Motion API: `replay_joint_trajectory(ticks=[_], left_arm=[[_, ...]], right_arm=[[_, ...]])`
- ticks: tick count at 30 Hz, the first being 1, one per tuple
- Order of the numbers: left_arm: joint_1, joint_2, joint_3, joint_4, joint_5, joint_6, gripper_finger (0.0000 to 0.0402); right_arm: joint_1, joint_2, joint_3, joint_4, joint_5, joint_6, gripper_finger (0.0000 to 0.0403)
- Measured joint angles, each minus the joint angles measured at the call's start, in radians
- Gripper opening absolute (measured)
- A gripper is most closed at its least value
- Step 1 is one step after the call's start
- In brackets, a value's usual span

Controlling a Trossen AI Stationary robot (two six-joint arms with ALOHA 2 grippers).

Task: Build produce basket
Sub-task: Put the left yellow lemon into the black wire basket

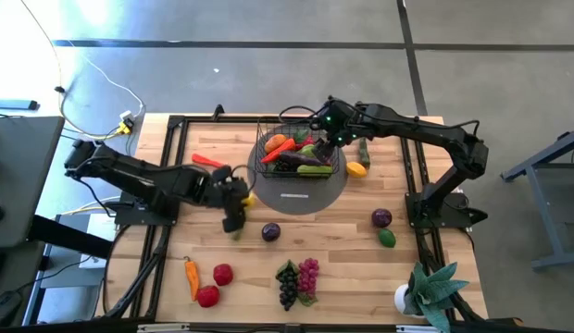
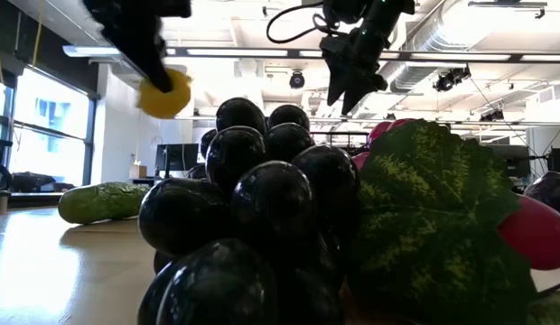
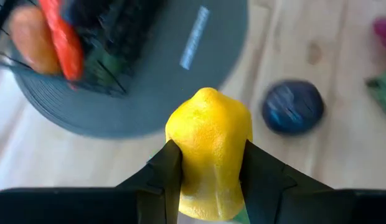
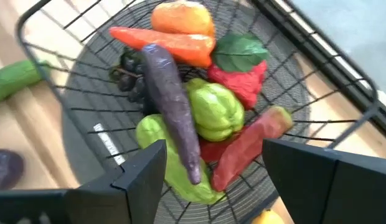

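Wooden tabletop [image 1: 343,250], my wire basket [image 4: 342,81] on its grey disc [image 1: 301,196].
Below my spread right gripper [image 4: 211,168] the basket holds one purple eggplant [image 4: 171,106], one green pepper [image 4: 215,109], one carrot [image 4: 162,40]; my left gripper [image 3: 208,171] pinches one lemon [image 3: 208,146] just beside the disc.

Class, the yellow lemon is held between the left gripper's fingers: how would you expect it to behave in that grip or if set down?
The lemon looks rounded, so it may roll. The left gripper pinches only its narrower sides, so it might slip. It shows no denting, so it is probably stiff.

Two dark jointed arms, black cables, green light on right wrist.
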Motion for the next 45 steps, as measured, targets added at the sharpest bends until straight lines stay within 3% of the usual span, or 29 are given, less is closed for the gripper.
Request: replay_joint_trajectory(ticks=[8, 19, 25, 34, 45], left_arm=[[0.172, 0.001, 0.0, 0.149, 0.005, 0.21, 0.0112], [0.365, 0.002, 0.0, 0.402, 0.079, 0.408, 0.0112], [0.463, 0.003, 0.0, 0.505, 0.149, 0.425, 0.0112], [0.537, 0.02, 0.0, 0.607, 0.202, 0.489, 0.0112], [0.563, 0.121, 0.0, 0.747, 0.196, 0.609, 0.0127]], right_arm=[[0.0, 0.0, 0.0, 0.013, -0.019, 0.047, 0.0254], [0.0, 0.0, 0.0, 0.026, -0.022, 0.129, 0.0321], [0.0, 0.0, 0.0, 0.03, -0.022, 0.142, 0.0354], [0.004, 0.0, 0.0, -0.001, -0.022, 0.233, 0.0393], [0.073, 0.0, 0.0, -0.175, -0.022, 0.398, 0.0394]])
